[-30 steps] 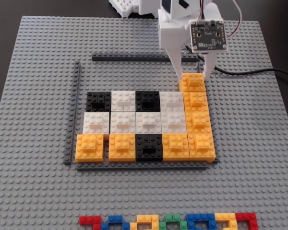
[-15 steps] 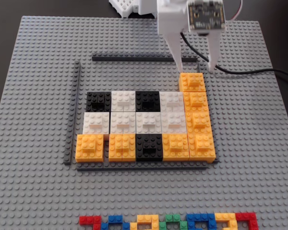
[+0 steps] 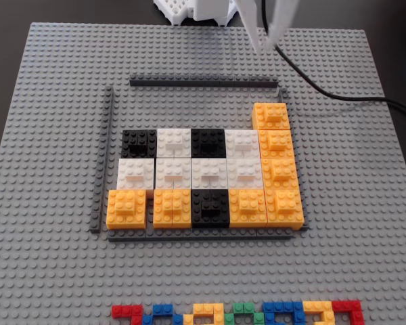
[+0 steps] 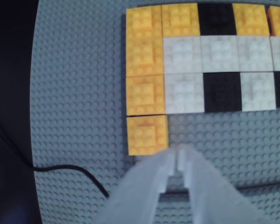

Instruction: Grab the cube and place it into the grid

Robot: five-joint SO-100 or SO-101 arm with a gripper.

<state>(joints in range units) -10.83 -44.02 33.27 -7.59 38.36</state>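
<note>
An orange-yellow cube (image 3: 271,116) sits on the baseplate at the top of the grid's right column, alone in its row; it also shows in the wrist view (image 4: 147,134). The grid (image 3: 203,82) holds black, white and orange cubes in rows inside thin dark-grey strips, and part of it shows in the wrist view (image 4: 219,56). My gripper (image 3: 264,46) hangs at the back, beyond the top strip. In the wrist view the gripper (image 4: 177,155) is shut and empty, its tips just beside the cube's near corner and apart from it.
A grey studded baseplate (image 3: 54,135) carries everything. A black cable (image 3: 325,88) runs off to the right at the back, and shows in the wrist view (image 4: 74,170). A row of small multicoloured bricks (image 3: 237,315) lies at the front edge. The white arm base (image 3: 189,8) stands at the back.
</note>
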